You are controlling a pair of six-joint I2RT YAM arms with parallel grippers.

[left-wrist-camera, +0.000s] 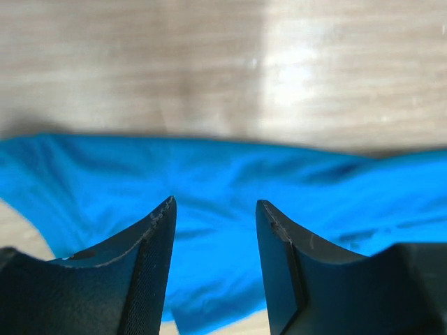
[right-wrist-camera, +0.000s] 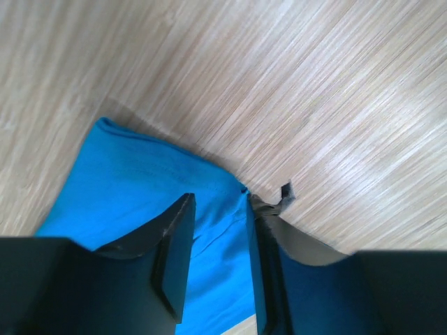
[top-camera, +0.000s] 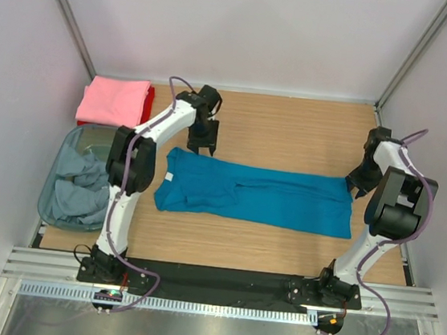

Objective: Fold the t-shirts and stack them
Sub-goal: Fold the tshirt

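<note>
A teal blue t-shirt point(top-camera: 253, 193) lies flat across the wooden table, folded into a long band with its collar to the left. My left gripper point(top-camera: 202, 147) hovers over the shirt's far left edge. In the left wrist view the gripper point(left-wrist-camera: 215, 204) is open, with the teal cloth point(left-wrist-camera: 209, 167) below and nothing between the fingers. My right gripper point(top-camera: 358, 188) is at the shirt's far right corner. In the right wrist view that gripper point(right-wrist-camera: 220, 199) is open, and the cloth's corner point(right-wrist-camera: 126, 181) lies under the gap.
A folded pink t-shirt point(top-camera: 112, 100) rests on a red one point(top-camera: 147, 106) at the back left. In front of them stands a translucent bin point(top-camera: 50, 188) holding crumpled grey-blue shirts point(top-camera: 80, 183). Bare wood point(top-camera: 292, 135) lies behind the teal shirt.
</note>
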